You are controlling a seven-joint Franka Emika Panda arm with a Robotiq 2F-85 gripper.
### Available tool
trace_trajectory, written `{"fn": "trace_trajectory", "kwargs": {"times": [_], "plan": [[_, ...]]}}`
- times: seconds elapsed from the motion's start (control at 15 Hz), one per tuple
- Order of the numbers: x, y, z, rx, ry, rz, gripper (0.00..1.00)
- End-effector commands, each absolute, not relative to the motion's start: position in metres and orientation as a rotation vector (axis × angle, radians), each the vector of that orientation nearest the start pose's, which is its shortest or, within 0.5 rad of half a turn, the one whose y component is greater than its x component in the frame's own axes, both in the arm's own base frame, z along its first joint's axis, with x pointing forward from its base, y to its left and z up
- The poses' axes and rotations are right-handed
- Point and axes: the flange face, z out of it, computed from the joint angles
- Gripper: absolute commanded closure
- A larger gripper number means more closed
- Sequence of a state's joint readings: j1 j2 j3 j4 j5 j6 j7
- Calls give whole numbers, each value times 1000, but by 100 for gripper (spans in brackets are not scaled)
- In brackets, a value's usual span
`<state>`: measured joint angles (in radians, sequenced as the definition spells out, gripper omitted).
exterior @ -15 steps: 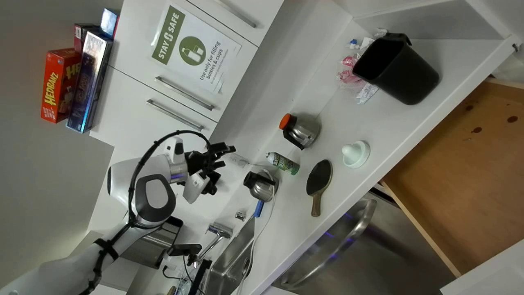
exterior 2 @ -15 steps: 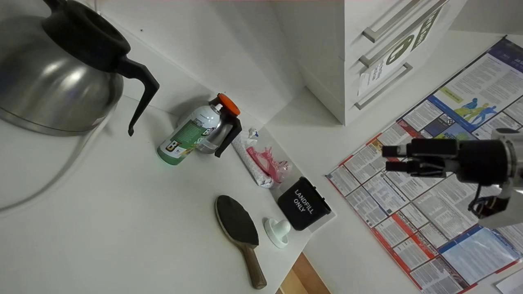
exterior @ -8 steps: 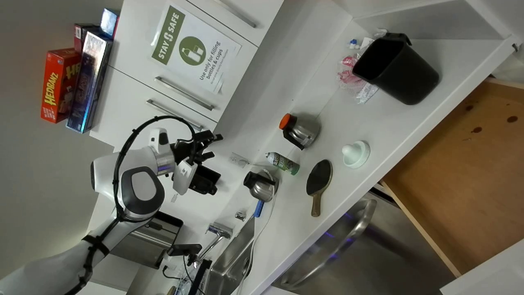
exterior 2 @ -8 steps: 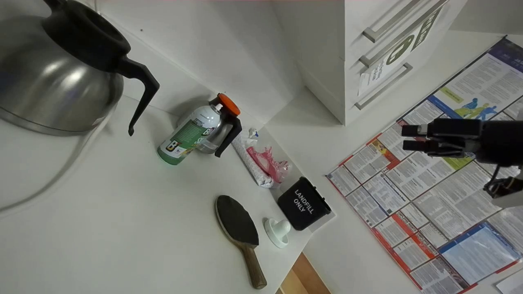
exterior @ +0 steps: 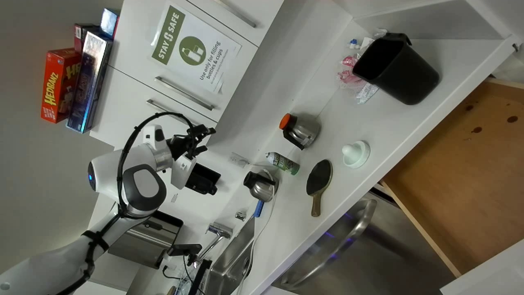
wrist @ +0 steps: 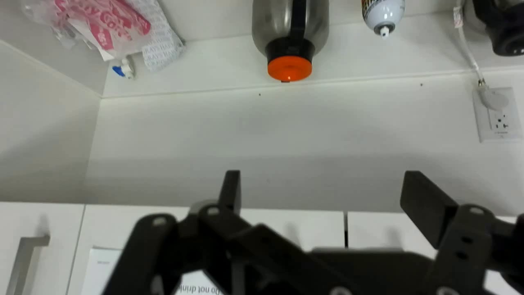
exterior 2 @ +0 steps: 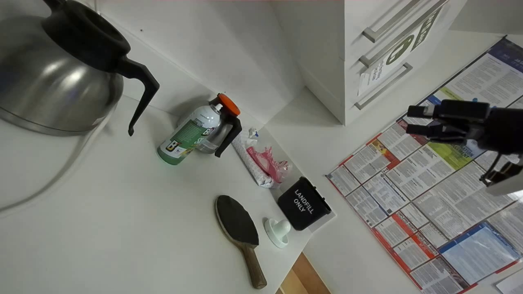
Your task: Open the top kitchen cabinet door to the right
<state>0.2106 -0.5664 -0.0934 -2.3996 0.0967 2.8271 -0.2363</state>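
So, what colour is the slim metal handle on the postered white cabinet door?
Silver; the handle shows best in an exterior view.

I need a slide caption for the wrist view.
Open gripper and closed poster door, with an orange-lidded carafe and spray can in frame.

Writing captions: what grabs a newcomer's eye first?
Probably the green-and-white poster on the shut cabinet door in an exterior view. Then the red box at upper left and orange-lidded carafe near the middle there. In the wrist view, the open gripper looms along the bottom.
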Motion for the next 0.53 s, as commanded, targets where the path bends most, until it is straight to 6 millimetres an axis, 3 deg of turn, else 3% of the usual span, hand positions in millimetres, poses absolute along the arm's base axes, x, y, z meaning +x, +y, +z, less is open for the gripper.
{"fn": "trace_trajectory", "kwargs": {"times": [0.0, 0.47], "plan": [[454, 36, 668, -2558, -418, -1588, 0], [496, 30, 716, -2376, -491, -1705, 0]]}}
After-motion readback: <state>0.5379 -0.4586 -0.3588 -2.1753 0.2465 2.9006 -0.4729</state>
